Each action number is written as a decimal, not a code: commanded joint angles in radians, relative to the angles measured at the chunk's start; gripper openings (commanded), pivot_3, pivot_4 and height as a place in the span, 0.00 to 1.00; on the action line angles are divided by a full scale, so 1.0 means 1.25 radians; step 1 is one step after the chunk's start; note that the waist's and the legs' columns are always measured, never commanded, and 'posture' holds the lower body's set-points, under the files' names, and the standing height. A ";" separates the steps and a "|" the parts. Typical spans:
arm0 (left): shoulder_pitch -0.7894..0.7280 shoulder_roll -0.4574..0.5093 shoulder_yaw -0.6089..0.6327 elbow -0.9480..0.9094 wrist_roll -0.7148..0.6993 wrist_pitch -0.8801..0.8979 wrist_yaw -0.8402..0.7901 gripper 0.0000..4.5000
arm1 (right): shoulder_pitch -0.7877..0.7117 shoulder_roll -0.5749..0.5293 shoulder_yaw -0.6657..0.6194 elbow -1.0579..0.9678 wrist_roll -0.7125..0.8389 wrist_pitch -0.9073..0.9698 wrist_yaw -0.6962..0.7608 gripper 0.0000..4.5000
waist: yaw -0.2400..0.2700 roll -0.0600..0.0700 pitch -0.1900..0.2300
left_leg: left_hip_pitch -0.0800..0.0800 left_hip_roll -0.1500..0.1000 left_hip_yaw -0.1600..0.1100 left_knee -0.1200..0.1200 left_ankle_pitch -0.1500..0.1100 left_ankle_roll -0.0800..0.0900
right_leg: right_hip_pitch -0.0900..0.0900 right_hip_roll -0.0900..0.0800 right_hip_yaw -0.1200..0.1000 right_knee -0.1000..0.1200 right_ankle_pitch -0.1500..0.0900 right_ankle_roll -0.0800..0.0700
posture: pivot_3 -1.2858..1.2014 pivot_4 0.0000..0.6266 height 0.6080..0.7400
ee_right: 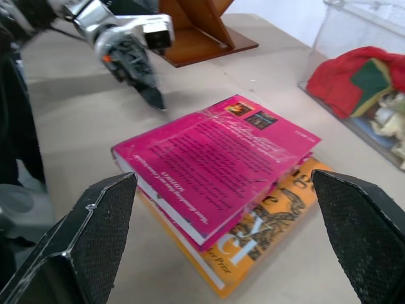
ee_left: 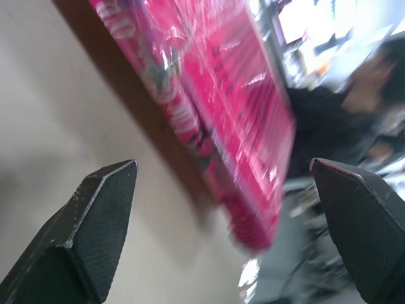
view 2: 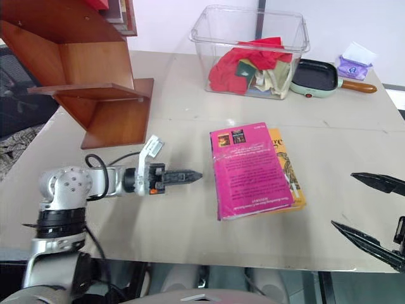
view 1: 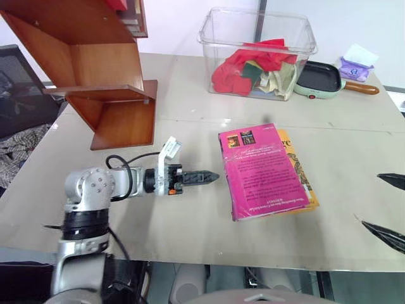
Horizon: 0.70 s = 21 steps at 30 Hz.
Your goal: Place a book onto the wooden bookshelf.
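We have the pink book (view 1: 266,171) lying back cover up at mid-frame, stacked on a yellow book (view 1: 302,174) on the table (view 1: 190,221), well apart from the bookshelf (view 1: 107,76) in the upper left. Our left gripper (view 1: 212,177) points at the book's near long edge from just beside it with its fingers spread and empty, and our right gripper (view 2: 370,212) waits parted and empty at the lower right. To grasp well, we should straddle only the pink book's edge, staying above the yellow one, and close firmly before lifting.
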 commanded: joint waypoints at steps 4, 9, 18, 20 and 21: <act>-0.071 -0.108 0.095 0.140 -0.101 0.033 0.168 1.00 | 0.015 0.012 -0.022 -0.022 0.017 -0.019 -0.002 0.99 | 0.000 0.000 0.000 | 0.000 0.000 0.000 0.000 0.000 0.000 | 0.000 0.000 0.000 0.000 0.000 0.000 | 0.52 0.24 0.80; -0.113 -0.193 0.131 0.226 -0.130 0.033 0.285 1.00 | 0.016 0.018 -0.010 -0.018 0.007 -0.032 -0.001 0.99 | 0.000 0.000 0.000 | 0.000 -0.001 0.000 0.000 0.000 0.000 | 0.000 -0.001 0.000 0.000 0.000 0.000 | 0.52 0.24 0.80; -0.108 -0.283 0.151 0.244 -0.121 0.033 0.358 1.00 | 0.024 0.038 0.006 -0.025 -0.007 -0.052 -0.004 0.99 | 0.000 0.000 0.000 | -0.001 -0.001 -0.001 0.000 0.000 0.000 | 0.000 -0.001 0.000 0.000 0.000 0.000 | 0.52 0.24 0.80; -0.102 -0.304 0.149 0.246 -0.108 0.020 0.361 1.00 | 0.027 0.039 0.005 -0.024 -0.008 -0.054 -0.005 0.99 | 0.000 0.000 0.000 | 0.000 -0.001 0.000 0.000 0.000 0.000 | 0.000 -0.001 0.000 0.000 0.000 -0.001 | 0.52 0.24 0.80; -0.099 -0.312 0.147 0.250 -0.101 0.012 0.359 1.00 | 0.028 0.039 0.005 -0.023 -0.010 -0.056 -0.005 0.99 | 0.000 0.000 0.000 | -0.001 -0.001 0.000 0.000 0.000 0.000 | 0.000 -0.001 0.000 0.000 0.000 -0.001 | 0.52 0.24 0.80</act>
